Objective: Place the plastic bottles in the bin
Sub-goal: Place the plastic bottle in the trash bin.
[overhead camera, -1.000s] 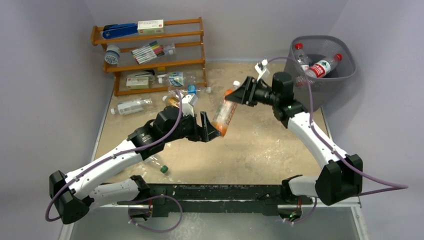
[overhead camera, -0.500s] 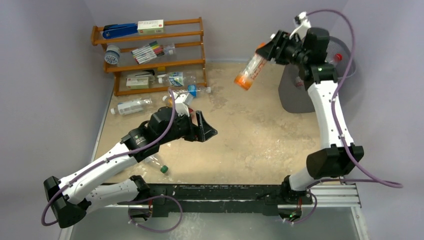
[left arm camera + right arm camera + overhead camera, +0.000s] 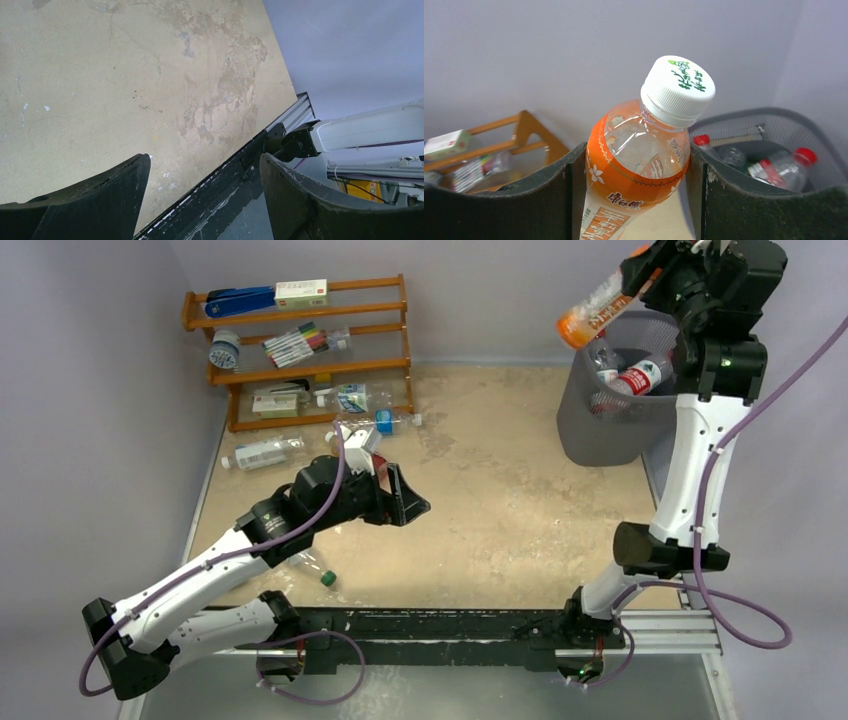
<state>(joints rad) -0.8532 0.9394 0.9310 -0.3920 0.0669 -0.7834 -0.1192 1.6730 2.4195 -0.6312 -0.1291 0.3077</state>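
**Orange bottle up high at the bin's edge**

Sandy, stained table (image 3: 500, 520) from above, and the right gripper (image 3: 650, 268) is way up by the back wall, clamped on the orange bottle (image 3: 597, 310). The bottle slants down to the left, its base overlapping the left rim of the bin (image 3: 590, 430) in this view. Two red-capped bottles (image 3: 640, 375) lie inside the bin. Mid-table, the left gripper (image 3: 405, 502) hovers with its jaws spread and nothing in them. Clear bottles (image 3: 262, 452) lie by the wooden rack (image 3: 300, 368), and a green-capped bottle (image 3: 315, 568) sits beside the left arm.

Left wrist: two dark fingers stand wide apart, with only bare table and the base rail between them.

Right wrist: the fingers squeeze the white-capped orange bottle from both sides. The bin shows behind at right, red caps inside.
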